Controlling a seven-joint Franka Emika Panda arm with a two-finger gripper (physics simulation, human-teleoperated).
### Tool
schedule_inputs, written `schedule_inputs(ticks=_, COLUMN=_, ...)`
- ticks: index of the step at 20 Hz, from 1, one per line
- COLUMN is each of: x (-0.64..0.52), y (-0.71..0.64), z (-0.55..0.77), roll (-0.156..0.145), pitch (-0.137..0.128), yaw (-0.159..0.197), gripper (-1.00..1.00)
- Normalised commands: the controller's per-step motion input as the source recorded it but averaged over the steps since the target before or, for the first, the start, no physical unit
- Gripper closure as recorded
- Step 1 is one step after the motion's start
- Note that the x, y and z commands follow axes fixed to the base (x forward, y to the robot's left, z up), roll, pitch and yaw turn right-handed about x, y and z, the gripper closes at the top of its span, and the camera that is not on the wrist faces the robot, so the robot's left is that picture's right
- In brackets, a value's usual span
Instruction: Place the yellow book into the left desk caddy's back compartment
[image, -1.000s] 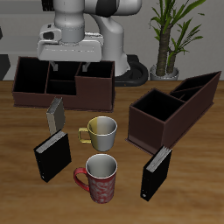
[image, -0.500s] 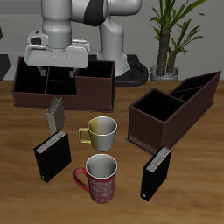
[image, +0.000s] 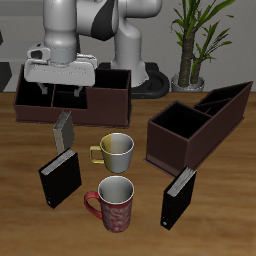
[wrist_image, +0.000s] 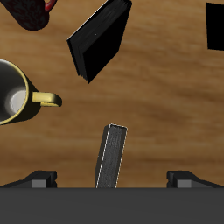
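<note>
Jaws hang spread and empty above the yellow book, upright on the surface before the left desk caddy; thin, stiff, probably light, it looks best pinched across its covers near the upper edge.

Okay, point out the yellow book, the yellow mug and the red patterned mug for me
yellow book (image: 62, 130), exterior view, on its cover.
yellow mug (image: 118, 152), exterior view, on its outer wall.
red patterned mug (image: 116, 212), exterior view, on its outer wall below the rim.
</note>
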Motion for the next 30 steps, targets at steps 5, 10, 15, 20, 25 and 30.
schedule_inputs(ticks=5, x=0.01, y=-0.06, z=-0.20, roll=0.002, pitch=-0.037, yaw=-0.032, gripper=-1.00)
schedule_inputs(ticks=10, x=0.08, y=-0.05, z=-0.19, roll=0.003, pitch=0.001, yaw=-0.021, gripper=-1.00)
schedule_inputs(ticks=15, x=0.12, y=-0.03, z=-0.24, roll=-0.014, pitch=0.021, yaw=-0.013, gripper=-1.00)
schedule_inputs(ticks=20, x=0.06, y=0.01, z=-0.19, roll=0.000, pitch=0.010, yaw=-0.019, gripper=-1.00)
schedule_inputs(ticks=25, x=0.03, y=-0.02, z=-0.16, roll=-0.005, pitch=0.006, yaw=-0.024, gripper=-1.00)
schedule_inputs(ticks=30, x=0.04, y=-0.06, z=-0.33, roll=-0.008, pitch=0.037, yaw=-0.011, gripper=-1.00)
